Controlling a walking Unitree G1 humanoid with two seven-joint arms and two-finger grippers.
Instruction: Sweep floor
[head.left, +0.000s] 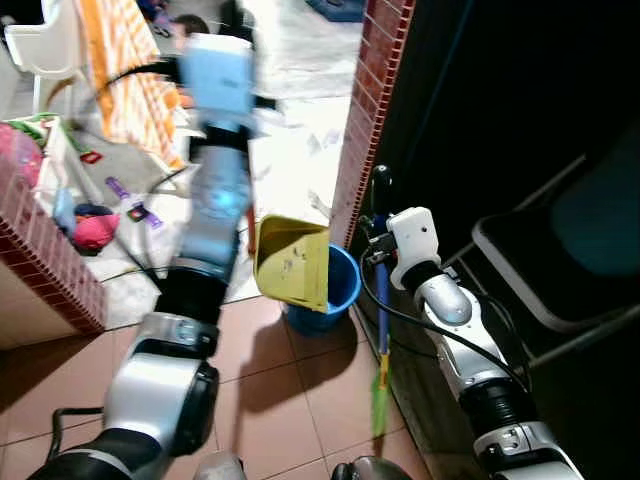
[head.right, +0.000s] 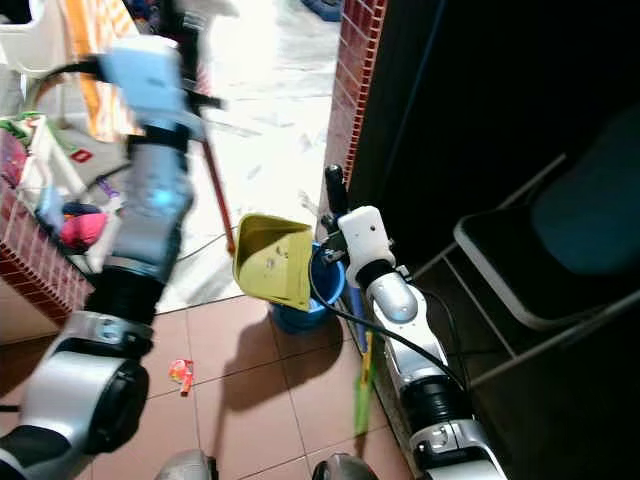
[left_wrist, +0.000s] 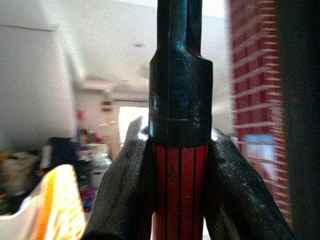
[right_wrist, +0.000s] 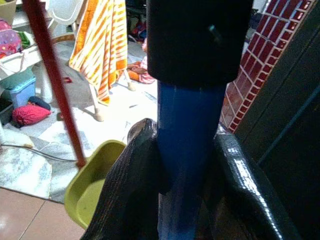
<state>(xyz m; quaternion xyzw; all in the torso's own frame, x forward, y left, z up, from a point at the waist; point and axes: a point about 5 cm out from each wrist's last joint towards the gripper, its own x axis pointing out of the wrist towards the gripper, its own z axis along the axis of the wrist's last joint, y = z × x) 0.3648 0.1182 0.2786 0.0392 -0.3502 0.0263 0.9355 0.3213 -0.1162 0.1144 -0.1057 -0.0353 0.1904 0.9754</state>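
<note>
Left gripper (left_wrist: 177, 165), raised at upper left, has its jaws clamped on the red handle (head.right: 215, 195) of the yellow dustpan (head.right: 272, 262), tipped over the blue bucket (head.left: 335, 290), apparently for emptying. Right gripper (right_wrist: 185, 165) grips the blue broom (head.left: 381, 340), bristles down at lower centre.

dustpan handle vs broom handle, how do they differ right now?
Colour: the dustpan handle is red with a black cap, the broom handle is blue with a black cap.
Holder: the left pincer grips the dustpan handle, the right pincer grips the broom handle.
End: one carries a yellow pan, the other green bristles.
Shared: both clamped between black fingers.
</note>
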